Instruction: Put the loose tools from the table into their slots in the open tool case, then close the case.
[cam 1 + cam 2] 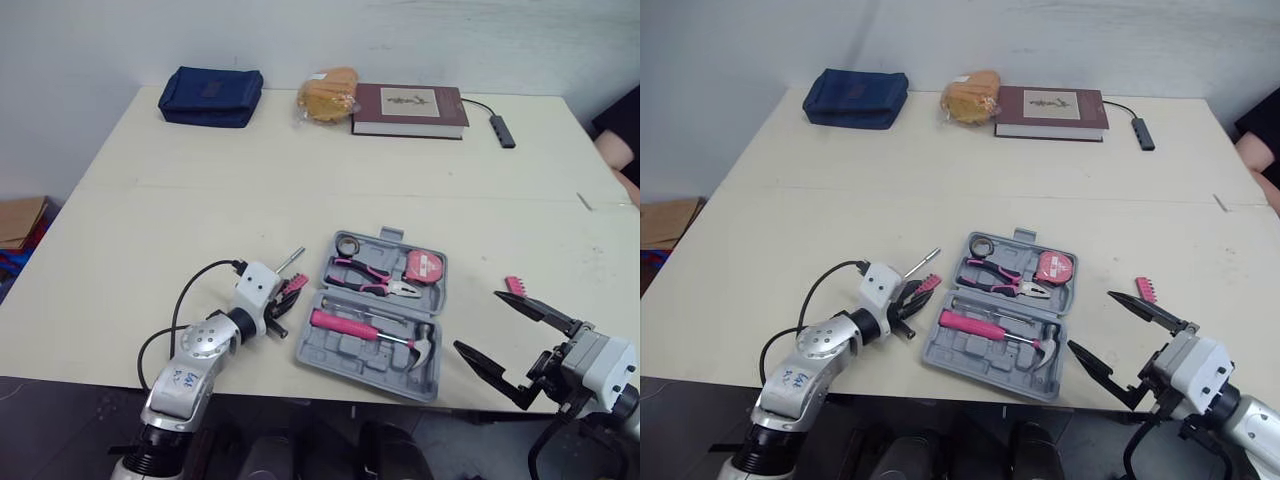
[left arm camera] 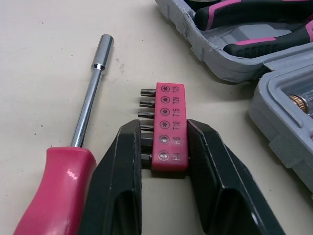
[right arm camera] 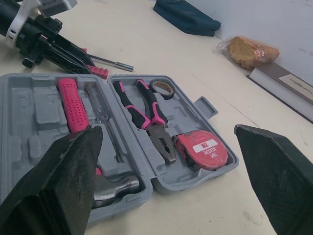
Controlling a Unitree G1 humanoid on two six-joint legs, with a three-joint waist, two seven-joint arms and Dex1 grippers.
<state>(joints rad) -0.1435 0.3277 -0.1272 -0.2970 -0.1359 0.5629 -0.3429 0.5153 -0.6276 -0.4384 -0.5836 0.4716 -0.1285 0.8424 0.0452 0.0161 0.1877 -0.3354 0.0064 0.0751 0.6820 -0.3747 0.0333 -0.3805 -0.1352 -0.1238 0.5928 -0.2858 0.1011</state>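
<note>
My left gripper (image 2: 164, 131) pinches just one end of the bit holder (image 2: 169, 105), so lifting may swivel it loose; right gripper (image 1: 480, 320) gapes.

We see the grey tool case (image 1: 343, 350) lying open near the desk's (image 1: 200, 200) front edge, holding hammer (image 1: 350, 326), pliers (image 1: 370, 278), tape measure (image 1: 423, 266); bit strip (image 2: 169, 128) and pink-handled screwdriver (image 2: 84, 120) lie just left; second bit strip (image 1: 515, 285) lies right.
</note>
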